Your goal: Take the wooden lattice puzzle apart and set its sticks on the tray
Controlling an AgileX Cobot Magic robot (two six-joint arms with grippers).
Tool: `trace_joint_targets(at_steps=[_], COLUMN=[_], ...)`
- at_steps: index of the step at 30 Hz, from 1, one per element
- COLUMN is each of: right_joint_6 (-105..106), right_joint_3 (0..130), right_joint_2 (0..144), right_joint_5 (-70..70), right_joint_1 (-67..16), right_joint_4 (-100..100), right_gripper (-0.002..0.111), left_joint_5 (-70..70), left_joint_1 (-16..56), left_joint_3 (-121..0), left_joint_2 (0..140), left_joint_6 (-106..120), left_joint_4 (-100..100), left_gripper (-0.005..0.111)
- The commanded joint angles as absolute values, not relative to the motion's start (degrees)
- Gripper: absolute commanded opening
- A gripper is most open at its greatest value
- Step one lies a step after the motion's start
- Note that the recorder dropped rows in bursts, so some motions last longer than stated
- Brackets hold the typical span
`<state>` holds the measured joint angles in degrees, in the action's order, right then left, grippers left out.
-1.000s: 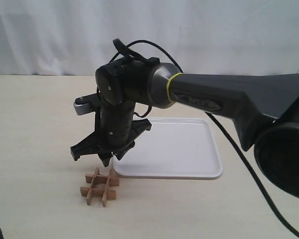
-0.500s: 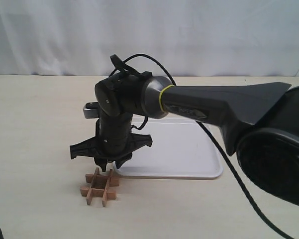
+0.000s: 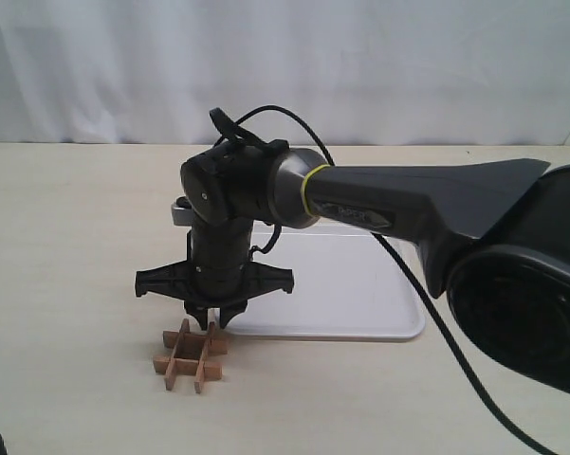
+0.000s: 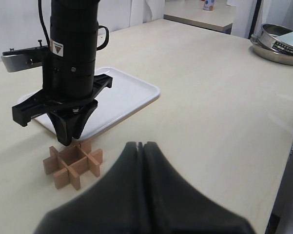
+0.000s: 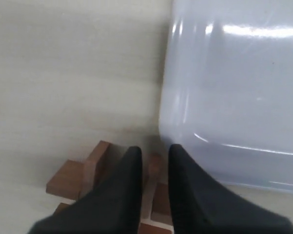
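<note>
Bench [image 3: 66, 237]: pale wood-grain top that carries the tray and the puzzle.
Right arm [image 3: 408, 204]: dark, with a yellow band near the wrist. It reaches across over the tray and points straight down past the tray's near left corner.
Tray [image 3: 360, 284]: white, rounded corners, low rim, lying flat on the bench.
Right fingers [image 5: 126, 195]: parted by a narrow gap, tips down at the edge of the puzzle nearest the tray. In the right wrist view one stick end shows in the gap; whether the tips touch the wood cannot be told.
Left fingers [image 4: 131, 165]: pressed together along a thin seam with nothing between them, held on the far side of the puzzle from the tray.
Wooden lattice puzzle [image 3: 190, 355]: whole and hash-shaped, flat on the bench just off the tray's near left corner and outside the rim. Whether it touches the rim cannot be told.
Sticks [image 4: 70, 170]: light brown, all four locked together in the lattice.
</note>
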<state>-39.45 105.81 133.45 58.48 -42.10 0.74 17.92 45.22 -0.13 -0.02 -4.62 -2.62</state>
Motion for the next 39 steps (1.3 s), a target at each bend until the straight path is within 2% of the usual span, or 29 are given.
trace_joint_targets(at_steps=[1, 39], right_joint_6=[-41.27, -42.46], right_joint_3=[105.9, 105.9], right_joint_2=[133.22, 129.17], right_joint_5=[58.54, 63.69], right_joint_1=[-42.14, -42.14], right_joint_4=[0.45, 1.09], right_gripper=[0.01, 0.008], left_joint_5=[17.68, 17.68], left_joint_1=[45.38, 45.38], left_joint_3=[0.0, 0.0], left_joint_2=[0.0, 0.0], left_joint_6=[-4.79, -4.79], left_joint_4=[-2.41, -2.41], left_gripper=[0.0, 0.0])
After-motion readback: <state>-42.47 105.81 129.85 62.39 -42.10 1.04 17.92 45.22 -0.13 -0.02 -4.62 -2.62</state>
